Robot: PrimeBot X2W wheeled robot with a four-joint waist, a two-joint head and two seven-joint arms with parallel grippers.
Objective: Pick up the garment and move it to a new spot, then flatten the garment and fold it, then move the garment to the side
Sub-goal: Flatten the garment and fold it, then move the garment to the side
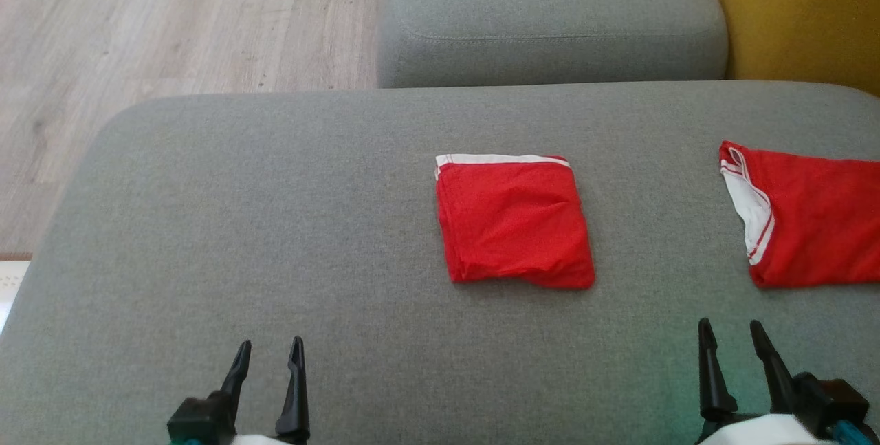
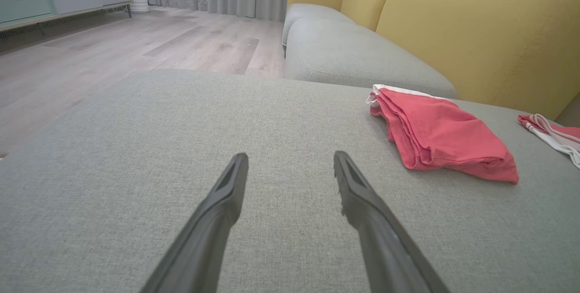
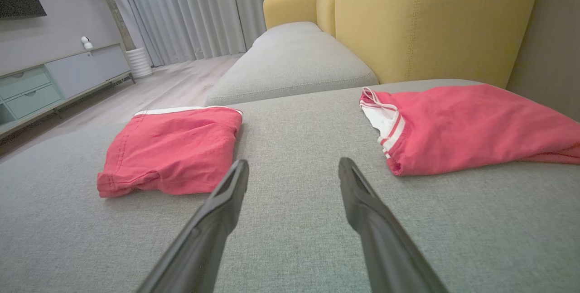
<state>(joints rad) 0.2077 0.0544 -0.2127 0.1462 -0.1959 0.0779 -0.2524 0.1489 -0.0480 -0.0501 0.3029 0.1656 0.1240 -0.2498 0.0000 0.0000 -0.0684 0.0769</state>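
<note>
Both tools sit low at the near edge of the grey sofa seat, and both are empty. The left tool has its two dark fingers spread wide over bare fabric, and the right tool is spread just as wide with nothing between the fingers. Out in the middle of the seat lies the folded garment, a neat red square with a white band along its far edge, well apart from either tool and nearer the right one. Off at the seat's right edge sits a second garment, red with white striped trim, looser and only partly in the head view. Going by that tidy square, the folding looks finished and the move to the side is what's left. This is thin, soft knit, light and floppy, so a pinch at one corner will likely let the layers peel open. Better, I'd say, to come in at the thick near fold, where the right wrist view shows the layers stacked into a rounded lip, and take them all at once. The seat's weave looks grippy, so dragging may rumple the fold; lifting seems safer.
</note>
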